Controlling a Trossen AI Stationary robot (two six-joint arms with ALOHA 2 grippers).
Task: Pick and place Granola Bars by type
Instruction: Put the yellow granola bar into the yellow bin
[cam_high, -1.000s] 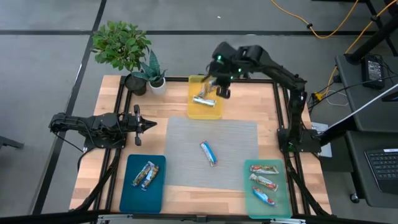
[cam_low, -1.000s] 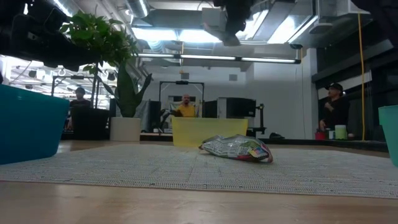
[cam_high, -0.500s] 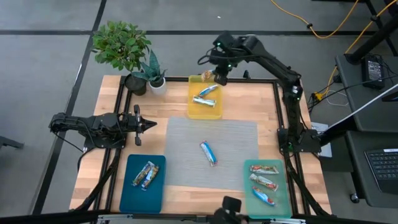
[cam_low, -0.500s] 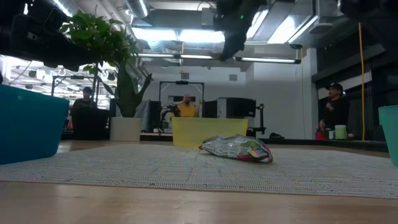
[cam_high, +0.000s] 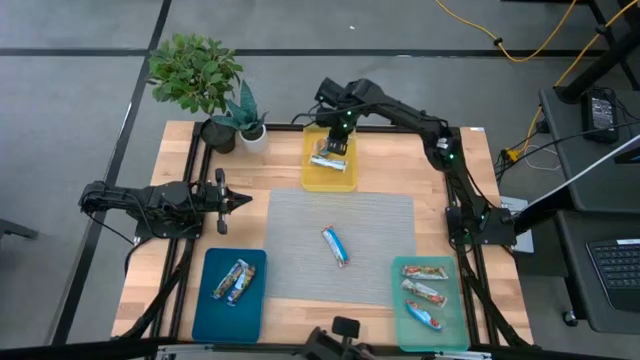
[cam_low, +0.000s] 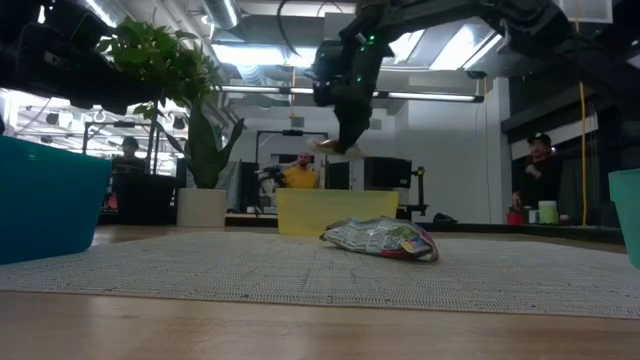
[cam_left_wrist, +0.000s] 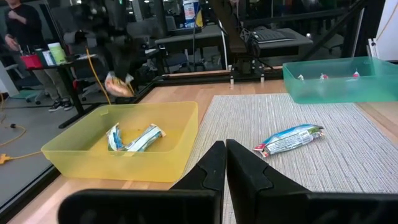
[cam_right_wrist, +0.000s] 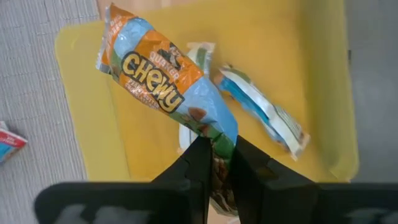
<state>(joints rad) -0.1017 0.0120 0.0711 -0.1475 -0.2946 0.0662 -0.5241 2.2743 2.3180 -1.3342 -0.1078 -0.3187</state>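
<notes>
- Bars counted in high view: one held, two in yellow tray (cam_high: 346, 180), one on grey mat (cam_high: 300, 240), two in dark teal tray (cam_high: 205, 310), three in light green tray (cam_high: 458, 300). Nine total.
- Right gripper (cam_high: 337, 138) up over yellow tray at 12 o'clock of table, clenched on an orange-and-blue Chewy bar (cam_right_wrist: 166, 93); pinched at one end, the rest sticking out past the fingers (cam_right_wrist: 198, 163).
- Low view: held bar (cam_low: 338, 148) hanging clear above tray, not touching it.
- Left wrist view: same bar (cam_left_wrist: 118, 85) in air above the tray's far side, long axis roughly level.
- Two white-and-blue bars (cam_high: 328, 160) on yellow tray floor below, close together; in left wrist view (cam_left_wrist: 134, 138) leaning toward each other in a shallow V.
- Blue-and-white bar (cam_high: 335, 246) alone near mat centre, long axis running 11 to 5 o'clock. Seen lengthwise at a slant and crumpled in low view (cam_low: 380, 238).
- Pair of bars (cam_high: 232, 281) in dark teal tray at 7 o'clock, side by side, long axes 1 to 7 o'clock.
- Two red-and-white bars (cam_high: 424, 293) and one blue-and-white bar in light green tray at 5 o'clock, stacked in a column, each lying roughly across the tray, slightly tilted.
- Left gripper (cam_high: 243, 200) parked at 9 o'clock off the mat edge, pointing toward 3 o'clock, fingers (cam_left_wrist: 211, 168) pressed together, holding nothing.
- Two potted plants (cam_high: 205, 85) at 11 o'clock corner.
</notes>
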